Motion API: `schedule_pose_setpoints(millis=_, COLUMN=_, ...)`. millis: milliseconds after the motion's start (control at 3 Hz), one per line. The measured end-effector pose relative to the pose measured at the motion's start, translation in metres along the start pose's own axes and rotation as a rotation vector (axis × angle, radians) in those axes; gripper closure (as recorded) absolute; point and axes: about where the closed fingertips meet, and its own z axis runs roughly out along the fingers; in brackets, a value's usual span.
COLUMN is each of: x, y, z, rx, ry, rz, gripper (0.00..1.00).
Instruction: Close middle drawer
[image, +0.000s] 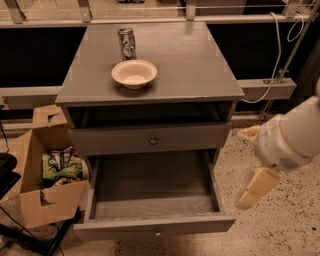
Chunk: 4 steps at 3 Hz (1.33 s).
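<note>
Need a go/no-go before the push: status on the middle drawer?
Gripper right of the cabinet, level with the drawer, not touching, fingers open. Middle drawer pulled well out, empty. Nothing seen blocking its travel.
</note>
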Motion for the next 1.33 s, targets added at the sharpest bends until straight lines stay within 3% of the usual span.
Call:
schedule_pose_setpoints(millis=333, x=0.019, y=0.026, z=0.085, rx=-0.081, ry=0.001, rz=0.023, gripper=0.0)
schedule_pose_setpoints(millis=667, x=0.034, y=0.051, z=0.161, rx=-0.176, ry=0.033, rz=0.04, gripper=0.11)
schedule_pose_setpoints(millis=1000, x=0.047, y=0.084, z=0.227, rx=-0.266, ry=0.042, rz=0.077, gripper=0.3)
schedule_pose_setpoints(millis=1333, x=0.061, y=0.116, z=0.271, rx=-0.332, ry=0.034, rz=0.12, gripper=0.6)
